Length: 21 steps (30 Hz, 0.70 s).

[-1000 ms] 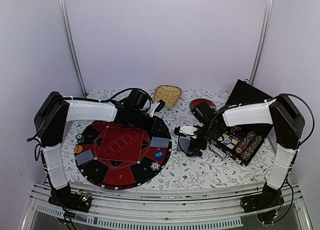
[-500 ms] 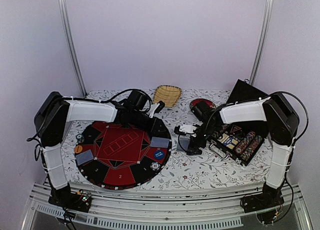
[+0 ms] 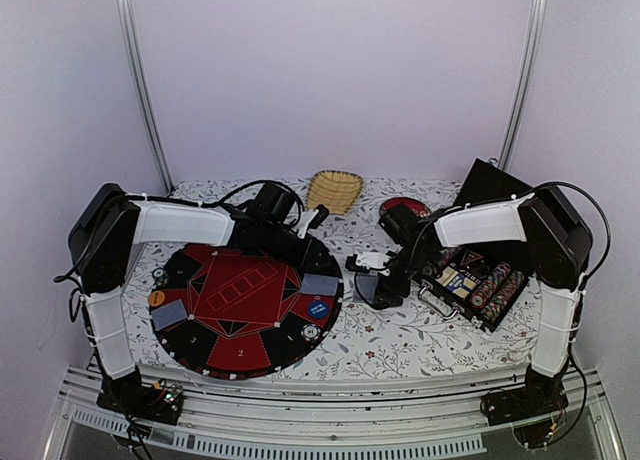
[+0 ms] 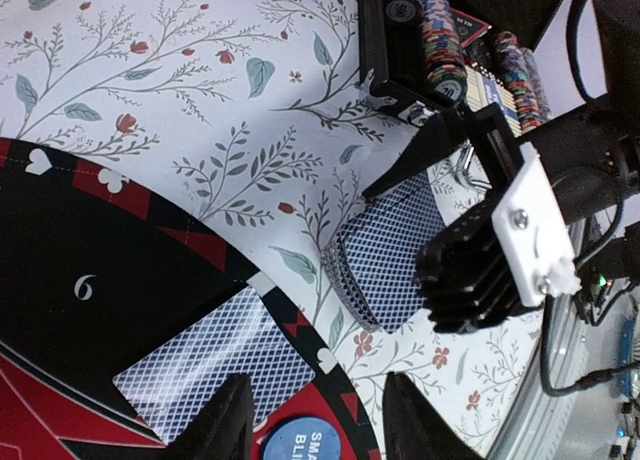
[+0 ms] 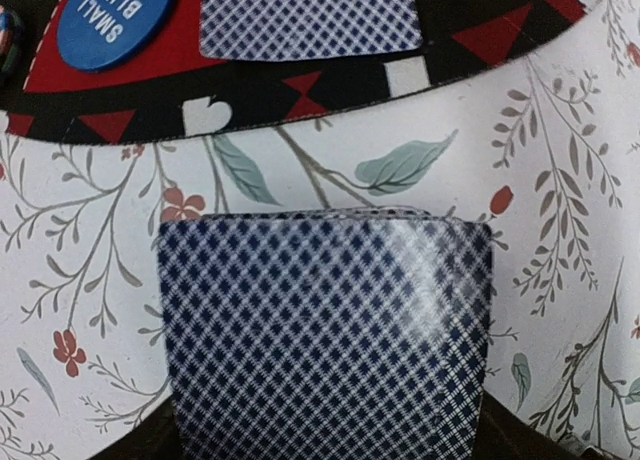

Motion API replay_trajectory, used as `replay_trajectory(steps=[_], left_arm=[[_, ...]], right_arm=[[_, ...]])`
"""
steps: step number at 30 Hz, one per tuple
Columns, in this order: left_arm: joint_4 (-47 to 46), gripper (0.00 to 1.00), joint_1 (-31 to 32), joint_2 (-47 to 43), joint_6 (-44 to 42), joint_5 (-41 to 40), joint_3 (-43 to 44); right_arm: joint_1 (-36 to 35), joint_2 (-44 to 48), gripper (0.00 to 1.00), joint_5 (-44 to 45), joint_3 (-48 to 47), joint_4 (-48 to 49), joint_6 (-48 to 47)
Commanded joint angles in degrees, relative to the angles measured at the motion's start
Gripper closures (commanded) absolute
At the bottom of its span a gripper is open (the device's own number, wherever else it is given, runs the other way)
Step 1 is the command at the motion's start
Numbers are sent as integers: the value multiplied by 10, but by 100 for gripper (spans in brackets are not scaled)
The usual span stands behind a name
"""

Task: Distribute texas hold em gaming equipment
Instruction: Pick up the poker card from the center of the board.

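A deck of blue-backed cards (image 3: pixel 372 291) sits on the floral cloth just right of the round poker mat (image 3: pixel 240 352). My right gripper (image 3: pixel 380 283) is shut on the deck, which fills the gap between its fingers in the right wrist view (image 5: pixel 325 330). Two cards (image 3: pixel 318 284) (image 3: pixel 168 314), a blue small-blind button (image 3: pixel 318 308), a striped chip (image 3: pixel 311 331) and an orange chip (image 3: pixel 157 298) lie on the mat. My left gripper (image 3: pixel 303 245) hangs open and empty over the mat's far right edge. Its view shows the card (image 4: pixel 215 355), the button (image 4: pixel 310 445) and the deck (image 4: pixel 385 260).
An open black case (image 3: pixel 478 286) with rows of chips stands right of the deck, its lid (image 3: pixel 490 192) raised behind. A straw basket (image 3: pixel 334 189) and a dark-red plate (image 3: pixel 408 206) sit at the back. Another chip (image 3: pixel 158 274) lies at the mat's left edge.
My right arm has folded in toward the left, and its gripper has shifted slightly left with the deck. The left arm has not moved.
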<state>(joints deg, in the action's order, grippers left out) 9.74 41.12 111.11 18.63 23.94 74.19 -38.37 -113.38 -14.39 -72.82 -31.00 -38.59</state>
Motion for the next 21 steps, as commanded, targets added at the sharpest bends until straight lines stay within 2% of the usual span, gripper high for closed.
replay_trajectory(steps=[1,3,4,15,18,21], left_arm=[[-4,54,-7,-14,-6,6,-7],[-5,54,-7,-15,-5,6,-9],[-5,54,-8,-16,-5,6,-10],[-17,54,-8,-13,6,24,-16],[-40,53,-8,-8,20,56,-18],[-88,47,-8,-1,46,115,-29]], right_arm=[[-11,-29,37,-20,6,-33,6],[-11,-31,49,-20,7,-31,9],[-12,-30,50,-19,7,-30,11],[-19,28,55,9,30,-6,24],[-20,61,55,15,54,14,29],[-21,91,55,24,58,29,31]])
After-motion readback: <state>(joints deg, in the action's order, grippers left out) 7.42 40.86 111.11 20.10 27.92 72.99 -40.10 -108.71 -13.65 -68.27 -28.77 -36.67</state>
